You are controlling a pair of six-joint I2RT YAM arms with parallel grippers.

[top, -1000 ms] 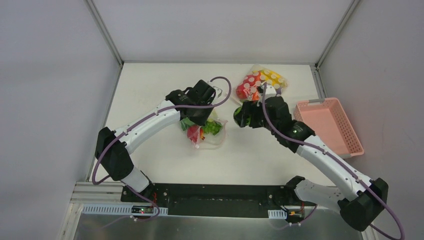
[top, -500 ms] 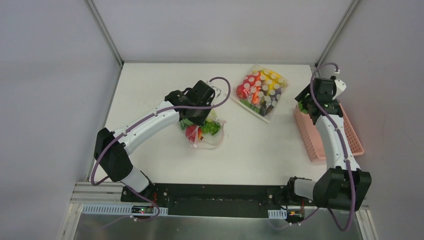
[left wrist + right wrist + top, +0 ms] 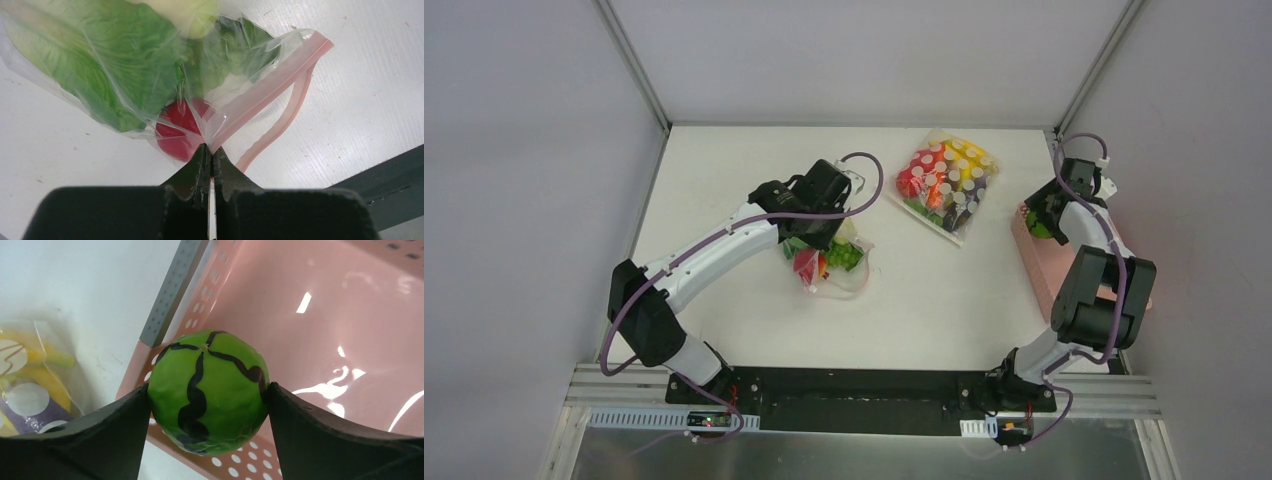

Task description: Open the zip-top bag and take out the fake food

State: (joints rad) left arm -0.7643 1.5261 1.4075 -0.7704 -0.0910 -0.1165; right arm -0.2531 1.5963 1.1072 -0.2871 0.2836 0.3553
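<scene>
The clear zip-top bag [image 3: 842, 262] lies mid-table with its pink zip strip [image 3: 272, 85] parted. Inside show lettuce [image 3: 100, 65], green grapes [image 3: 225, 65] and a red apple [image 3: 177, 132]. My left gripper [image 3: 816, 232] is shut on the bag's plastic by the strip; it also shows in the left wrist view [image 3: 210, 150]. My right gripper [image 3: 1042, 218] is shut on a green round fruit with black stripes [image 3: 209, 390], held over the far-left corner of the pink basket [image 3: 320, 315].
A white-dotted clear bag [image 3: 946, 180] of red, orange, yellow and purple items lies at the back middle; its corner shows in the right wrist view [image 3: 30, 385]. The pink basket [image 3: 1036, 262] sits at the right edge. Grey walls enclose the table.
My right arm has swung from beside the zip-top bag to the pink basket at the right, carrying the green fruit. The left gripper has kept its hold on the bag.
</scene>
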